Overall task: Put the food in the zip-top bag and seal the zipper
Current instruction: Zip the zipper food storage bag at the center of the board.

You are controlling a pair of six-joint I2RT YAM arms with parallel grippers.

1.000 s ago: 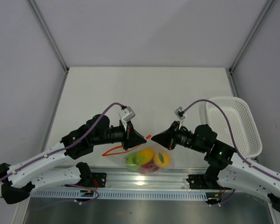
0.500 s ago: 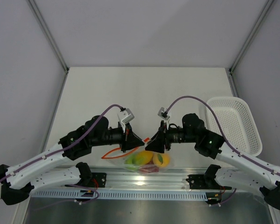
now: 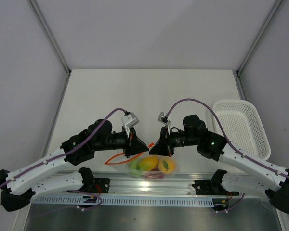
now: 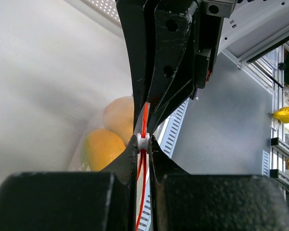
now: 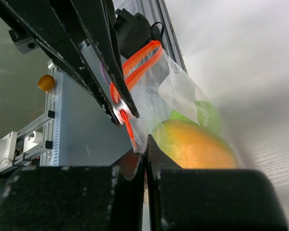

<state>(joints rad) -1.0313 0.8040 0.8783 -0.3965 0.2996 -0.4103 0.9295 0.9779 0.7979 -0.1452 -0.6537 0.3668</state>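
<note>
Overhead view's bright, even and sharp, with soft shadows under the arms (image 3: 82, 144) and a glare spot on the metal rail (image 3: 144, 186). Wrist cams are rougher: near fingers (image 4: 62, 202) blurry black, table (image 4: 38, 72) washed-out white.

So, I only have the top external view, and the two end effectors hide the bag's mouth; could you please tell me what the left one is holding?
Observer: In the left wrist view, the left end effector is shut on the small white tab of the zipper.
Operator: Thank you. And the right one?
Observer: Its own wrist view shows the right end effector shut on the edge of the zip-top bag, close beside that tab.
Operator: Which fruit lies nearest it?
Observer: A yellow-orange fruit, with the lime green fruit behind it, both inside the bag.
</note>
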